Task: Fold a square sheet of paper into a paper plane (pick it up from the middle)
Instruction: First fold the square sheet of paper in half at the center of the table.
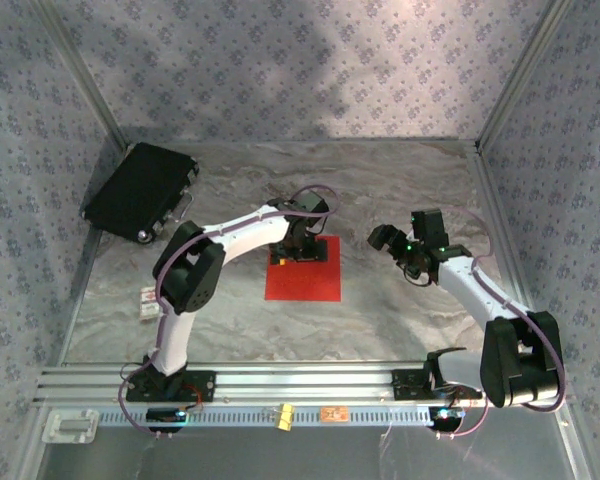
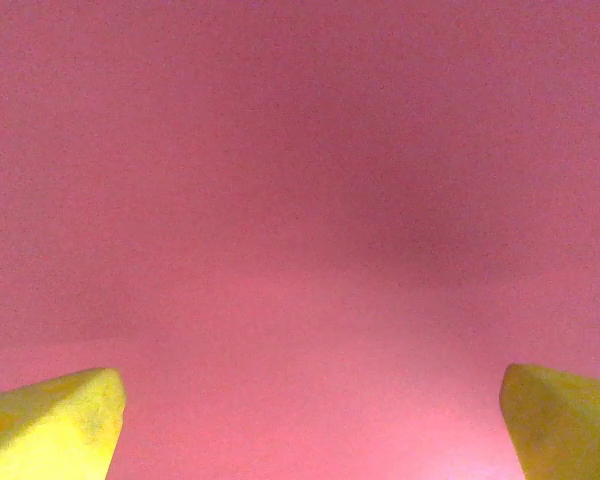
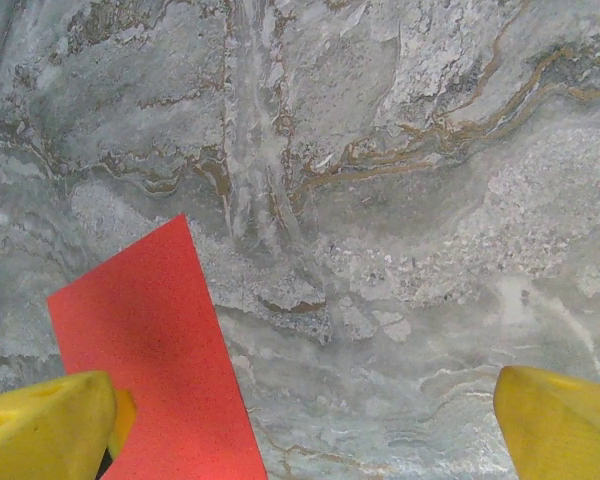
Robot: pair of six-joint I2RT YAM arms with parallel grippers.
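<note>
1. No text, number, brand or sign can be read in any of the views.
2. The orange tag (image 1: 331,413) at the near edge is too small to read.
3. The white and red item (image 1: 147,298) beside the left arm's base could be a label, but its marks are too small to tell.
4. The black case (image 1: 140,190) looks only dark.
5. The square sheet of paper (image 2: 300,200) is plain red.

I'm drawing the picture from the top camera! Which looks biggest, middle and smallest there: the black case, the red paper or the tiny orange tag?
Largest: black case.
Next: red paper, nearly as big, so that's close.
Smallest: orange tag, by far.
</note>
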